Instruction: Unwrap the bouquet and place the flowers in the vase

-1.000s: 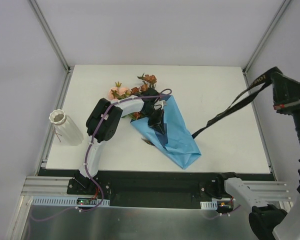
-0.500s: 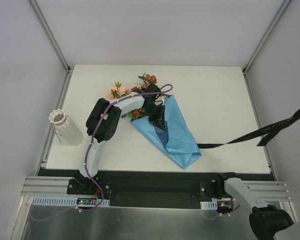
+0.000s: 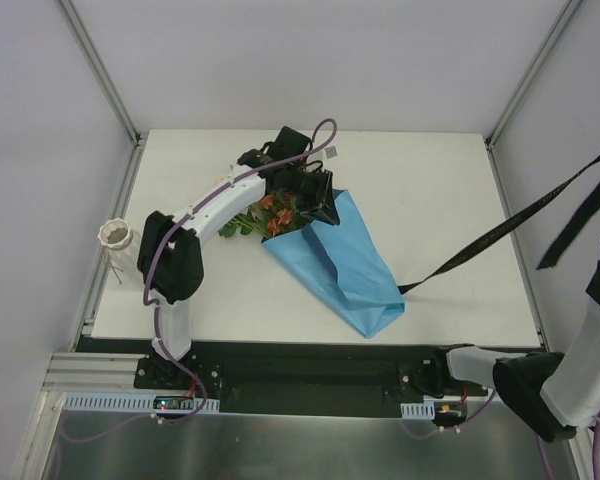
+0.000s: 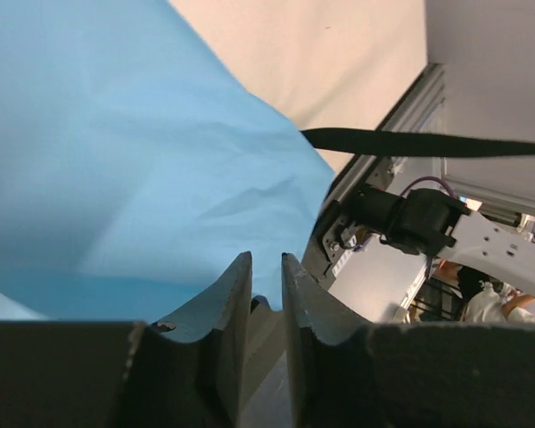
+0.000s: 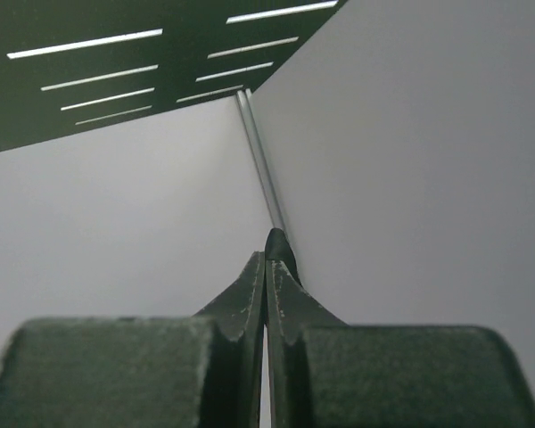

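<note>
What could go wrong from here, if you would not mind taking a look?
1. The black ribbon, pinched in the right tool, runs taut to the blue paper; more pull might drag paper and flowers.
2. The left arm's elbow sits close to the vase and might knock it.

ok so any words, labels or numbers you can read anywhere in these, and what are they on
Nothing here can be quoted.
black ribbon: pale lettering runs along it, too small and blurred to read.
blue paper: plain, no print.
vase: no label visible.
table: no text.
Both wrist views: no writing.
</note>
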Tool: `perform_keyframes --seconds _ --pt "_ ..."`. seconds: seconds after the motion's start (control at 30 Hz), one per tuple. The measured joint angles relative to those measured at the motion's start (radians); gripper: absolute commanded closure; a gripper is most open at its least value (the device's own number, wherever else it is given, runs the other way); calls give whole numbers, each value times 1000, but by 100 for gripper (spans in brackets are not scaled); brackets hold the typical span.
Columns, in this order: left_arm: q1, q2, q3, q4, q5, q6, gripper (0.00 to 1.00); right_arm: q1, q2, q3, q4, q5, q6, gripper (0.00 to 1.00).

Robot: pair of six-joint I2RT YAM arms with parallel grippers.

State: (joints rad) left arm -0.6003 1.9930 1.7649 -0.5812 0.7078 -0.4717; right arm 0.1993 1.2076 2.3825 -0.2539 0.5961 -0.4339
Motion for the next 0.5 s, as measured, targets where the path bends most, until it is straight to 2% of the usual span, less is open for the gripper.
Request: perform_keyframes --seconds 0.23,0.5 --pt "2 -146 -3 -3 23 1 74 3 67 6 237 -2 -171 99" --pt "6 -196 -15 -35 36 12 67 2 69 7 458 3 -396 99"
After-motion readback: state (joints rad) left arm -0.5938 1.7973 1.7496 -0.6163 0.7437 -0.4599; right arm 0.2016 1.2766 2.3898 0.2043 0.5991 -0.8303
